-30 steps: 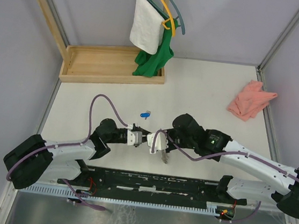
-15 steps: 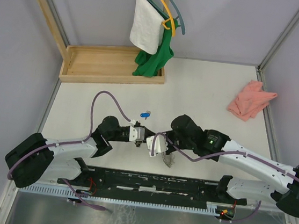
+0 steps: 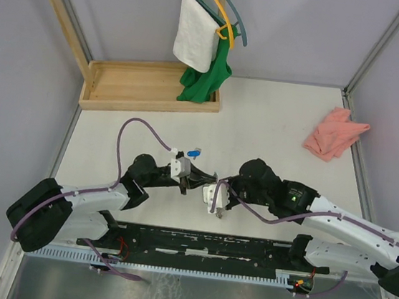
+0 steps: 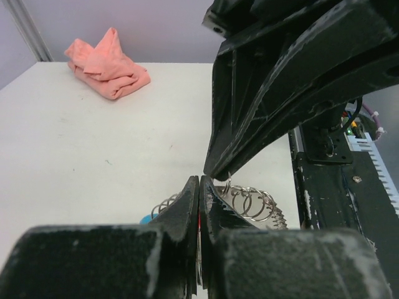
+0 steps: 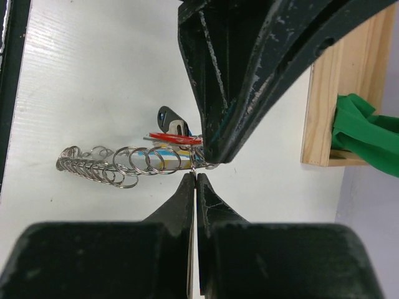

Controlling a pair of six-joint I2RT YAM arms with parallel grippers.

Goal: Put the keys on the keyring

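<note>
My left gripper (image 3: 202,180) and right gripper (image 3: 214,187) meet tip to tip at the table's near middle. The left gripper (image 4: 199,182) is shut on the red-headed key (image 5: 174,137), seen as a red sliver between its jaws. The right gripper (image 5: 196,175) is shut on the end ring of a chain of metal keyrings (image 5: 112,163), which trails off beside the red key. The rings also show in the left wrist view (image 4: 252,200). The blue-headed key (image 3: 196,151) lies on the table just behind the left gripper. It is apart from both grippers.
A wooden tray (image 3: 149,86) holding a green cloth (image 3: 206,78) stands at the back left. A white towel (image 3: 195,39) hangs on hangers above it. A pink cloth (image 3: 334,134) lies at the right edge. A black rail (image 3: 203,244) runs along the near edge.
The left gripper has turned a little, nearly in place. The right arm has shifted only slightly to the right. The hanging ring chain is now mostly hidden in the top view.
</note>
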